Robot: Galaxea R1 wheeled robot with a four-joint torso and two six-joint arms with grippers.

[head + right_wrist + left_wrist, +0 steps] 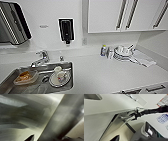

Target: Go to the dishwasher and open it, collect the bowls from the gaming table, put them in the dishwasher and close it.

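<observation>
Stainless steel in the sink (pixel 7 83) at the near left of the head view, sunk into a long white table (pixel 100 72). Holds a round plate (pixel 58 79) with white cups on it, plus a shallow container (pixel 25 77) with something orange-brown inside. Chrome tap (pixel 41 59) just behind the basin. On the wall above, a black soap dispenser (pixel 66 30); further left, a paper-towel dispenser (pixel 13 23). White upper cabinets (pixel 105 15) with long bar handles to the right.

Towards the far right of the table, a stack of white plates (pixel 122 56) with cups on top, a small bottle (pixel 103 50) just beside it, and a pale cloth (pixel 145 61) spread on the other side. No bright plastic dishes among the crockery (all of it white).

Seen from the left wrist: the dishwasher (pixel 115 125), its steel front running below the white table edge, a dark strip along one side of the panel. Steel bar handle (pixel 123 117) at its upper end, with the right gripper (pixel 134 116) right at that handle on a dark jointed arm. Blurred grey-steel surfaces, very close, in the right wrist view.

Fingers of either gripper, open or closed: cannot tell.
</observation>
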